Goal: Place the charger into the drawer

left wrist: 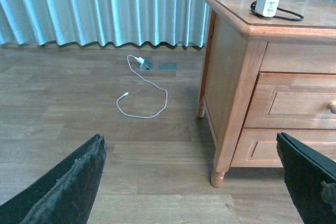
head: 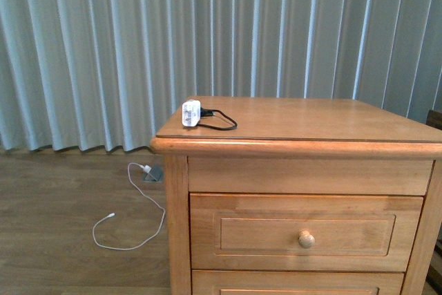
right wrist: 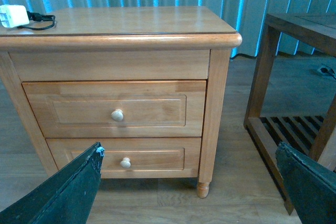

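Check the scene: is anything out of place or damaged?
Only the long white cable sprawls loose on the floor beside the nightstand. The charger sits near the top's corner, the drawer is shut; no damage or spills visible.

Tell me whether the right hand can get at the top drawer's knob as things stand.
Probably yes. The right hand is open and faces the nightstand front, and nothing stands between it and the knob of the shut drawer.

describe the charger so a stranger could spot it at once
Find the honey-coloured wooden nightstand before the grey curtains. On its top, by the left edge, sits the charger: a small white boxy plug with a looped black cable, unlike the long white cable on the floor.
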You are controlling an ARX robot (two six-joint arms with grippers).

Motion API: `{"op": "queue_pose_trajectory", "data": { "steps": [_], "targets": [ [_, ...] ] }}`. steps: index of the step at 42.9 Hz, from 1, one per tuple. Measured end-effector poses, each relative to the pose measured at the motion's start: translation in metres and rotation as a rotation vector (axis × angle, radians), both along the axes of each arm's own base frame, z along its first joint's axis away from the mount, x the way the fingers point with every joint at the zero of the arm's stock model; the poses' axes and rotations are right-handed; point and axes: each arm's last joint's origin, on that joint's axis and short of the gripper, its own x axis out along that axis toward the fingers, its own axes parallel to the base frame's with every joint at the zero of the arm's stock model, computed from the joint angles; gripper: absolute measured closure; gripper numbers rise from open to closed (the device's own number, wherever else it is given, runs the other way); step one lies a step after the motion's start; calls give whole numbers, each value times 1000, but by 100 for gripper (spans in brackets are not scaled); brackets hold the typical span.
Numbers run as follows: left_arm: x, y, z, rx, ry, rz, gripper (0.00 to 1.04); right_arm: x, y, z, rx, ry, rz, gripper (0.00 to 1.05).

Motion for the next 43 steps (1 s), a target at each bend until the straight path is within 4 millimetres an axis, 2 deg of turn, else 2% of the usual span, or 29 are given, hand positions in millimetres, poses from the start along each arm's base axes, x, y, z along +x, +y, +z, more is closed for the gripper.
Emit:
{"op": "queue_pose_trajectory", "data": {
  "steps": [38,43],
  "targets": [
    [0,0,0,0,0,0,6,0,0,0,0,0,0,8],
    [0,0,0,0,0,0,6,8,8,7,5,-51,-36,8]
  ]
}}
